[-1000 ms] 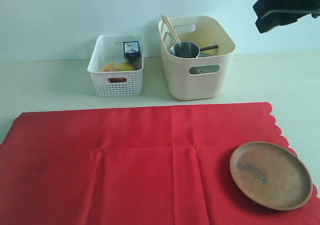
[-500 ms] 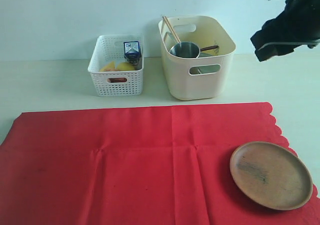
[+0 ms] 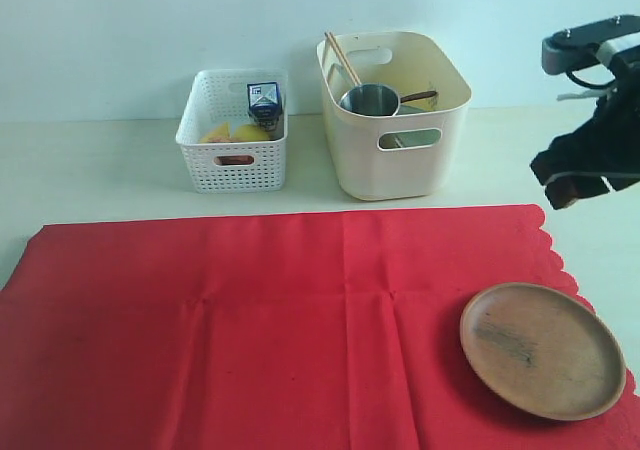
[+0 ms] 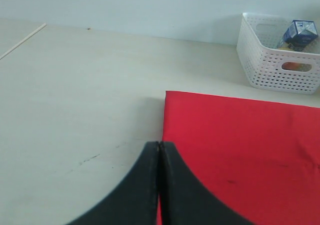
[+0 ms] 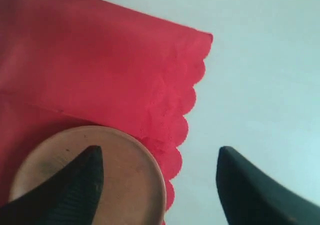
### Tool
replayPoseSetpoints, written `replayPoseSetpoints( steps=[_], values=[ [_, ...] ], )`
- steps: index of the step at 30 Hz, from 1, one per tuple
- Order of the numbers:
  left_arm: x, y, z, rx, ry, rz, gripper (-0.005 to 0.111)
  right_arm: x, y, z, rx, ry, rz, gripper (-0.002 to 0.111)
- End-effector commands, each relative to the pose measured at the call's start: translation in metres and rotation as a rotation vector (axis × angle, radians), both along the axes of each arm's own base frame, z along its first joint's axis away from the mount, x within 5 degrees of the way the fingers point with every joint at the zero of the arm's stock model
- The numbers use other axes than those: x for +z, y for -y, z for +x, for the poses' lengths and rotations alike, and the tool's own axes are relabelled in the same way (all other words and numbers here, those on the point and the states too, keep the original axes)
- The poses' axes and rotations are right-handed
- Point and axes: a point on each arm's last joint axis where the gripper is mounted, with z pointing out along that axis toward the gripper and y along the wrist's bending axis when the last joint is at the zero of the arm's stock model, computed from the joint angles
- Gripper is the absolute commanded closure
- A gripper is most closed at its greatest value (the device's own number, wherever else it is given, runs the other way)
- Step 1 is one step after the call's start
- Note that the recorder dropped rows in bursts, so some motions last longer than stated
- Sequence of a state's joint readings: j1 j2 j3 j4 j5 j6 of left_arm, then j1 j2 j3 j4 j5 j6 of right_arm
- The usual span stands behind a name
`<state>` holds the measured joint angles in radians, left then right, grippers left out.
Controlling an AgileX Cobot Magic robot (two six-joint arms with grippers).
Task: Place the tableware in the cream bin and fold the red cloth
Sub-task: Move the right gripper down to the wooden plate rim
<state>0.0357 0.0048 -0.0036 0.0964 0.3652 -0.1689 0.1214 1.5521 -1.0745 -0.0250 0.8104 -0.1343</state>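
Right wrist view alone shows the right gripper (image 5: 159, 152) spread wide above the brown plate (image 5: 127, 170), lower left of frame; left wrist view shows the left gripper (image 4: 159, 157) pinched together. Exterior view: right gripper lower than before.

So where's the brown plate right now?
In the exterior view, the brown plate lies on the red cloth at the lower right, by its scalloped edge.

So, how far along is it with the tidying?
Mostly done with the tableware: the steel cup, chopsticks and a dark spoon handle show inside the cream bin. In hand: the right gripper hovers open near the brown plate, holding nothing. Left: that plate, the last piece on the red cloth, then folding the cloth, which lies flat.
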Motion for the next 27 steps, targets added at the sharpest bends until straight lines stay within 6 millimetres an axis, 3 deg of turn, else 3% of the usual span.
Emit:
replayPoseSetpoints(
  steps=[1, 5, 14, 27],
  values=[
    [0.000, 0.000, 0.000, -0.003, 0.011, -0.001, 0.106, -0.029, 0.025, 0.010, -0.088, -0.090, 0.006, 0.045],
    [0.000, 0.000, 0.000, -0.003, 0.011, -0.001, 0.106, -0.060, 0.038, 0.015, -0.103, -0.220, 0.061, 0.045],
    [0.000, 0.000, 0.000, -0.003, 0.011, -0.001, 0.106, -0.105, 0.043, 0.027, -0.049, -0.458, 0.184, 0.049],
    [0.000, 0.000, 0.000, -0.003, 0.011, -0.001, 0.106, -0.122, 0.034, 0.025, 0.081, -0.620, 0.292, 0.061]
  ],
)
